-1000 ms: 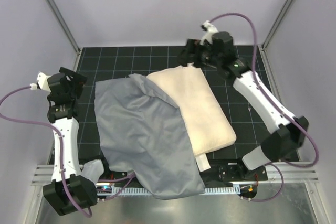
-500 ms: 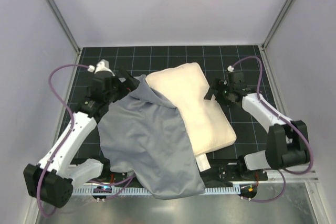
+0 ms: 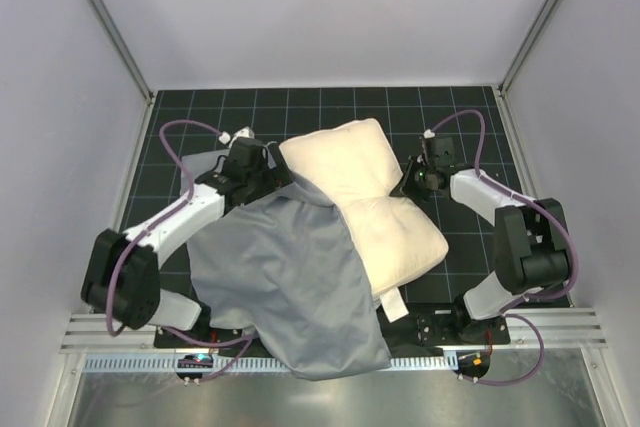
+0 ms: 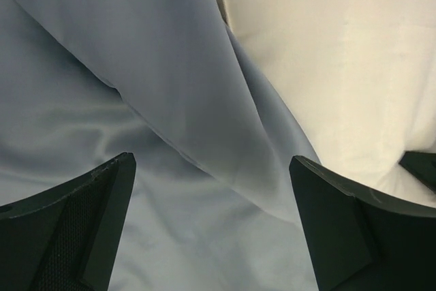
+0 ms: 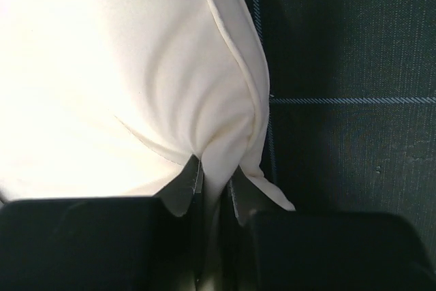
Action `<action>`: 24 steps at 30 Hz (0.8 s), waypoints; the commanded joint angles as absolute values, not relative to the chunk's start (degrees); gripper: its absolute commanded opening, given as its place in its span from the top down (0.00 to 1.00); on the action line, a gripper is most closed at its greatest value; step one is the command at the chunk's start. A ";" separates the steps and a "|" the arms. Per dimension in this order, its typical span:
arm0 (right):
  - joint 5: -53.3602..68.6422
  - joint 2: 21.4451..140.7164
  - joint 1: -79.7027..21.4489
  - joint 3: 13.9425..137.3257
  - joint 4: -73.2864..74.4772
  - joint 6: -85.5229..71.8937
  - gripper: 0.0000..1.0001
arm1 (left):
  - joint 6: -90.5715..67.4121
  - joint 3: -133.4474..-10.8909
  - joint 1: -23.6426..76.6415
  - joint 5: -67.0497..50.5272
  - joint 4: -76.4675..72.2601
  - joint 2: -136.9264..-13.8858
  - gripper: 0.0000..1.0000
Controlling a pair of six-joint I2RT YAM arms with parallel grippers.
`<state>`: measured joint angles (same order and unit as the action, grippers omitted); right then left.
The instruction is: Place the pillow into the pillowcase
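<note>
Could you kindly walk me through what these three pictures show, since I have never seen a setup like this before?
Two white robot arms are bolted at the near edge of a black gridded table. The overhead picture looks down on both; the other two come from cameras on each wrist. A large cream-coloured soft pillow lies partly under a limp blue-grey fabric pillowcase. The right gripper has pinched the pillow's edge between closed fingers. The left gripper is open, its dark fingers spread above the pillowcase folds, holding nothing.
</note>
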<state>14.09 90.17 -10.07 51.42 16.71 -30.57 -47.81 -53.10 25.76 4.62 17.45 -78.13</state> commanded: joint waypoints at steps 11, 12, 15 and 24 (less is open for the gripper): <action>-5.71 75.43 1.20 51.24 21.71 -35.85 0.96 | -50.62 -62.49 23.83 10.19 7.82 -98.35 0.85; -6.06 74.37 2.45 51.15 21.88 -36.21 0.96 | -50.89 -62.49 23.04 11.41 7.74 -98.00 0.87; -9.84 70.23 7.62 50.80 23.46 -39.45 0.96 | -51.59 -63.54 19.35 11.34 8.96 -98.17 0.90; 4.55 64.78 14.85 53.43 23.99 -35.87 0.12 | -57.57 -70.30 5.11 12.12 12.57 -99.58 1.00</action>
